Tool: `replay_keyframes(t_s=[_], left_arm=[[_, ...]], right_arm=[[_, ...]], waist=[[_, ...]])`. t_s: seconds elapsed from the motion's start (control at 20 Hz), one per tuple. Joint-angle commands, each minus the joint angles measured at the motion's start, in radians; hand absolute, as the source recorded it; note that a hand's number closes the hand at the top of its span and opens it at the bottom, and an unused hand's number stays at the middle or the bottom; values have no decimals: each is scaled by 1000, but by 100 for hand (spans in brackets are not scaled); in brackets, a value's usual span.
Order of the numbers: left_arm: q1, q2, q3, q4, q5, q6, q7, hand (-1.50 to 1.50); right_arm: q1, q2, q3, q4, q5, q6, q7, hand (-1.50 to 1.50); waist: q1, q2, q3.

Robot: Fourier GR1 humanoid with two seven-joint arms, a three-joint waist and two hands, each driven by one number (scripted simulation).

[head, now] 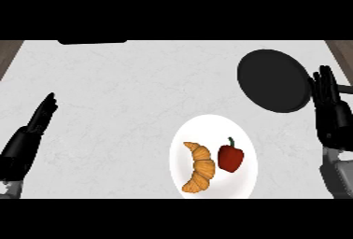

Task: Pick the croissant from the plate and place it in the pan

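A golden croissant (198,169) lies on the left half of a white plate (207,126) near the counter's front edge. Beside it on the same plate sits a red bell pepper (230,158). The black pan (272,79) rests at the back right, up and to the right of the plate, its handle running off to the right behind my right hand. My right hand (331,112) is open, fingers pointing up, just right of the pan. My left hand (31,133) is open with straight fingers at the far left, well away from the plate. Neither hand holds anything.
The counter top (124,93) is pale grey marble. A dark object (93,42) shows at the back edge, upper left. Brown floor shows at the top corners beyond the counter's edges.
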Motion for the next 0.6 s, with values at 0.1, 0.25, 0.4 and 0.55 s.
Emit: replay_keyframes(t_s=[0.1,0.25,0.4,0.55], left_arm=[[-101,-70,-3,0,30,26,95,0],[-149,-130,17,-21,72,60,99,0],[-191,-149,54,21,122,74,211,0],[-201,-180,41,21,90,121,225,0]], right_arm=[[-38,66,190,44,-25,260,-6,150],[-38,124,389,32,-27,470,2,150],[104,90,370,36,214,255,-280,-150],[196,43,328,-27,274,143,-359,-150]], waist=[[48,-28,-17],[97,-19,-15],[9,-40,-18],[-4,-44,-19]])
